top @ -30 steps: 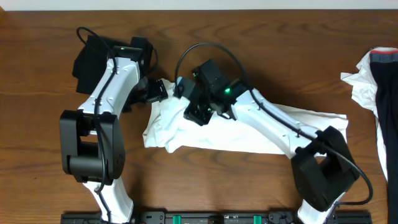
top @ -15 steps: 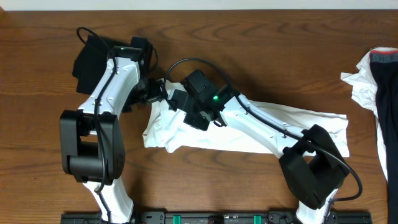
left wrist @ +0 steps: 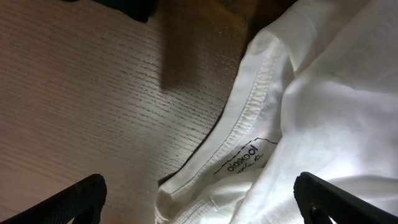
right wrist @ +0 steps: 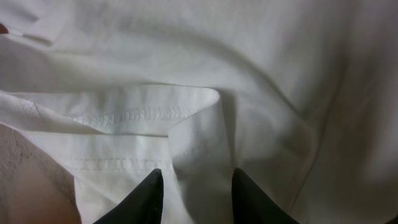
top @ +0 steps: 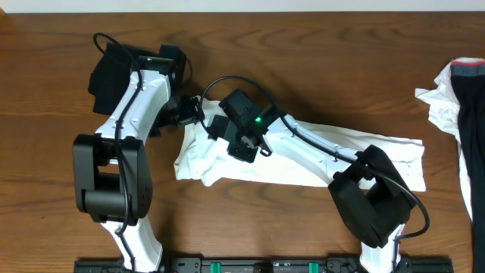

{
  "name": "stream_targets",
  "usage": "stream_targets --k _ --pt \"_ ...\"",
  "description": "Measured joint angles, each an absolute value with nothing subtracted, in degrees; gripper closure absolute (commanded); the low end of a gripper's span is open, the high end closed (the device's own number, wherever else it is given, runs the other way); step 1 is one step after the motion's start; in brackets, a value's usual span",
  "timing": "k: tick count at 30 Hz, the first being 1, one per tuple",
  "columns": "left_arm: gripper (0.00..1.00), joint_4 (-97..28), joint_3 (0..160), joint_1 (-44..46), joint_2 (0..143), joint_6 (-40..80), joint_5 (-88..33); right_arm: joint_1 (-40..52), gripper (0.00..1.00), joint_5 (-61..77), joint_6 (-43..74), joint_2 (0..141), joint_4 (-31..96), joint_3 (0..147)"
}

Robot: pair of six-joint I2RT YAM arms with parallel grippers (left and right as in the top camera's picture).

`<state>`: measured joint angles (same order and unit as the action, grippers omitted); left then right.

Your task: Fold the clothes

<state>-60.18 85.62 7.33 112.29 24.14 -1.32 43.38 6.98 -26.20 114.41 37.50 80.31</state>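
Right wrist view: the right gripper (right wrist: 194,196) is straddling a doubled hem fold of the white T-shirt (right wrist: 286,81), jaws narrow; whether they are clamping it cannot be told. A sound pinch is calling for both layers, taken deep behind the stitching. Beyond, the left gripper (left wrist: 208,199) is hanging wide open over the collar label (left wrist: 245,158), the shirt lying across the middle of the table (top: 318,76).

I see the shirt (top: 318,163) mid-table (top: 341,76), my left gripper (left wrist: 202,199) over its left end, right gripper (right wrist: 199,199) on it, another garment (top: 104,72) back left, clothes pile (top: 455,102) far right.
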Motion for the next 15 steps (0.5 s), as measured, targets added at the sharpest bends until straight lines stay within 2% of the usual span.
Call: stream_targets --k 15 --pt "0.02 -60.18 85.62 7.33 112.29 24.14 -1.34 43.38 0.72 7.31 -25.23 114.41 38.87 80.31"
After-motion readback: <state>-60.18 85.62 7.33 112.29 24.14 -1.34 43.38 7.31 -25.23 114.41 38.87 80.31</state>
